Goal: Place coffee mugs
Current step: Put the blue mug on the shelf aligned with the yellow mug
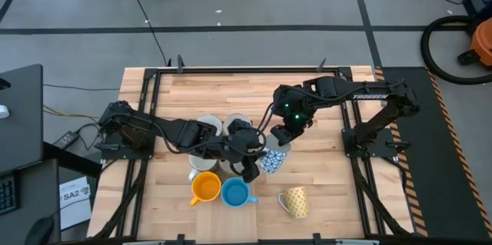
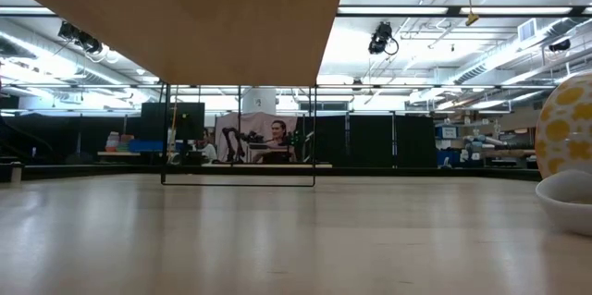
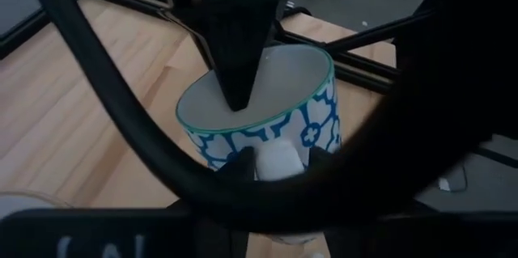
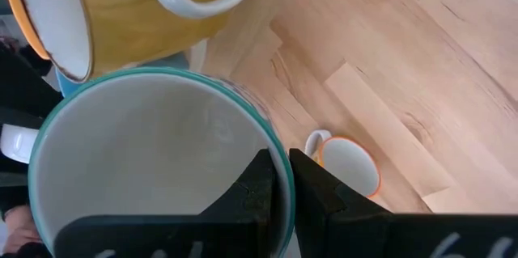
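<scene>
Patterned mug [image 1: 274,159] is held up over mid-counter [image 1: 323,176]; right hand [image 1: 278,139], at its 12 o'clock, pinches the rim; left hand [image 1: 250,170] at its 9 o'clock, grip on the handle unclear

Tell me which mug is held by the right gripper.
The blue-and-white patterned mug: the right gripper pinches its rim, while the orange, blue and yellow mugs stand free.

Patterned mug [image 3: 267,124]: base partly hidden by gripper in left wrist view, left arm's cable crosses it. White mugs [image 1: 211,127] partly hidden under left arm, high view.
</scene>
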Tool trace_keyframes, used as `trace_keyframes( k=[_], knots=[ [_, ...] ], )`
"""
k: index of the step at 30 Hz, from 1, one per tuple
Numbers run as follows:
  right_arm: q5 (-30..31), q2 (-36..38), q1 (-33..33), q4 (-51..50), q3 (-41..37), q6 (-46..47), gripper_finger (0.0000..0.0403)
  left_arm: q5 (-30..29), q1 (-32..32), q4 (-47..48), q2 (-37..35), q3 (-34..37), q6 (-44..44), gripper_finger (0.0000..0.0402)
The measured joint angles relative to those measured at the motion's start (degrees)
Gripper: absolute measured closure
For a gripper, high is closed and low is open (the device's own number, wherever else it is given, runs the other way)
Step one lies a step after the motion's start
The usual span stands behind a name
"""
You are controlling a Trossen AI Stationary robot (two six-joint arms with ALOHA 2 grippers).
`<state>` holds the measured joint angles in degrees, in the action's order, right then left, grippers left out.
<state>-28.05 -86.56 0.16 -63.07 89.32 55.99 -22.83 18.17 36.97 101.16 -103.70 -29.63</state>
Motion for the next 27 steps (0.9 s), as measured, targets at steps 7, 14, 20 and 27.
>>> trace_keyframes(
  k=[7, 14, 20, 27],
  knots=[
    [1.40, 0.10, -0.02, 0.00, 0.04, 2.86, 0.0372, -3.09, -0.04, 0.59, 0.04, 0.09, -1.85, 0.0295],
    [1.49, 0.11, 0.00, 0.04, 0.07, 4.91, 0.0372, -4.98, -0.04, 0.83, 0.04, 0.09, -1.74, 0.0299],
    [1.66, 0.11, 0.00, 0.09, 0.07, 5.12, 0.0372, -5.47, -0.04, 0.81, 0.04, 0.09, -1.85, 0.0319],
    [1.64, 0.11, 0.00, 0.11, 0.07, 5.20, 0.0365, -5.51, -0.04, 0.68, 0.04, 0.09, -2.29, 0.0320]
  ],
)
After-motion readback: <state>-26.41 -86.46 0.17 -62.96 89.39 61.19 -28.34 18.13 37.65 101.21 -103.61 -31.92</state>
